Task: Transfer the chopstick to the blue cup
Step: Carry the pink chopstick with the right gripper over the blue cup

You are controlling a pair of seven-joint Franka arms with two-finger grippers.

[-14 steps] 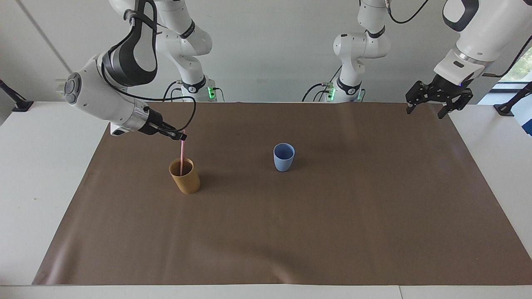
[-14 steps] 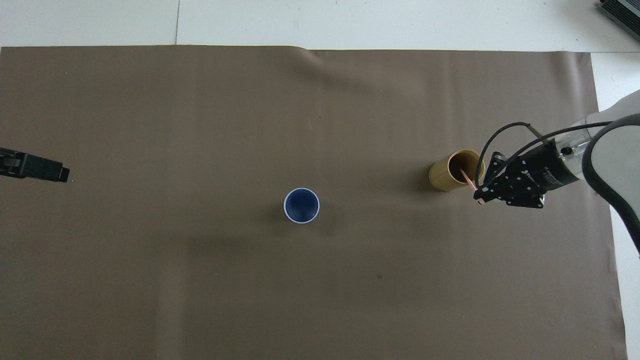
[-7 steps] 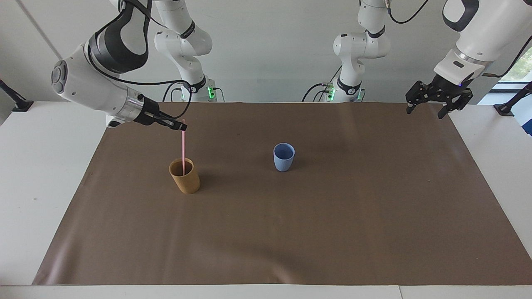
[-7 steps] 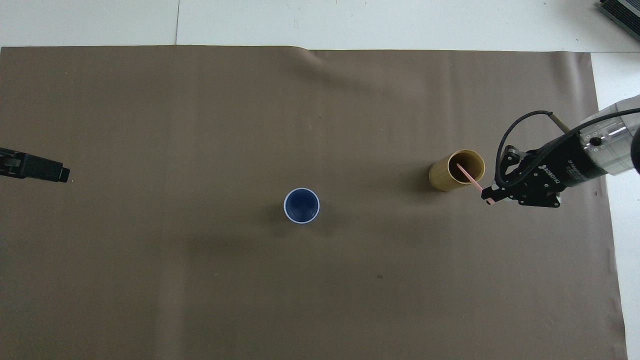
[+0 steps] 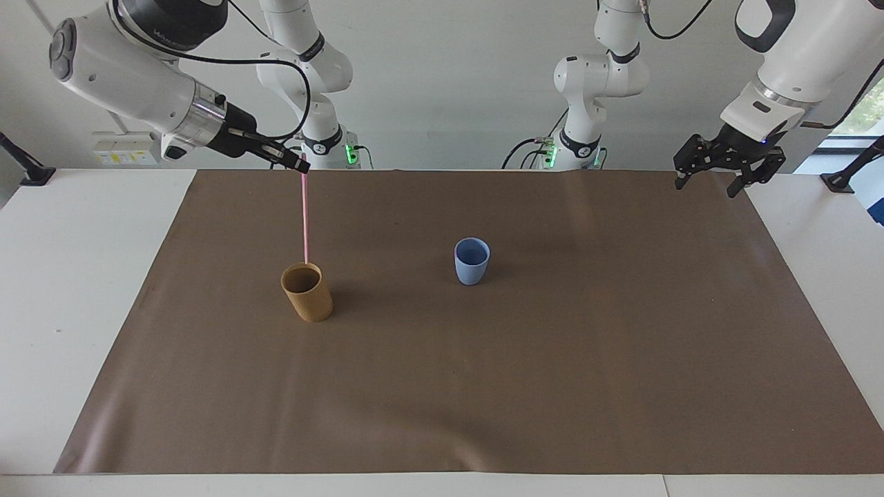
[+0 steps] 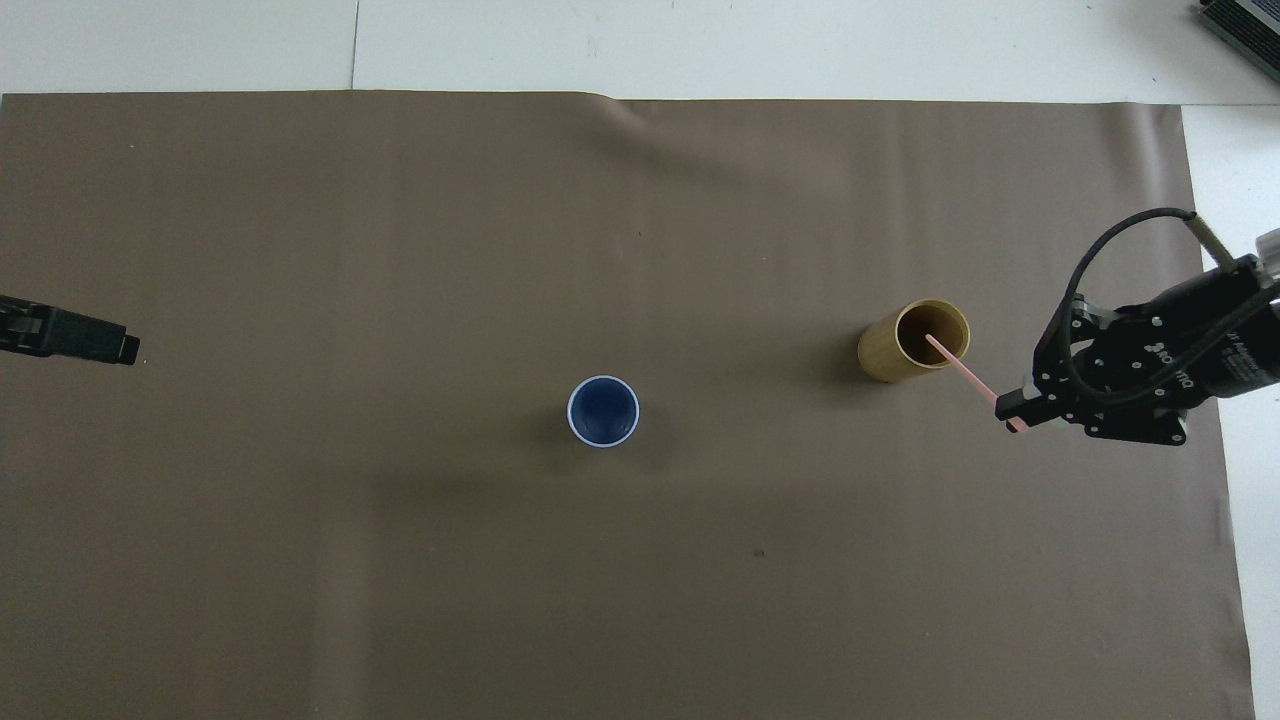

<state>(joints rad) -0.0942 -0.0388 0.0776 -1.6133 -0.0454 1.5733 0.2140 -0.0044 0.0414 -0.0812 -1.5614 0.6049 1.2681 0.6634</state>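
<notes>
**White table, brown mat, pale wall**

A white table (image 5: pixel 90 290) carries a wide brown mat (image 5: pixel 483 386). At twelve o'clock stands a plain pale wall (image 5: pixel 442 76); a socket strip (image 5: pixel 123 148) sits at ten o'clock, a bright window (image 5: pixel 867 110) at two o'clock.

you see little of the left gripper (image 6: pixel 128 348) from overhead — only its dark tip shows, the rest cut off by the edge. the right gripper (image 5: pixel 302 166) hides the top of the chopstick (image 5: pixel 304 217). its lower tip sits right at the tan cup (image 5: pixel 306 293)'s rim — whether it has cleared the rim, you probably can't tell. the right arm runs off the overhead frame too.
</notes>
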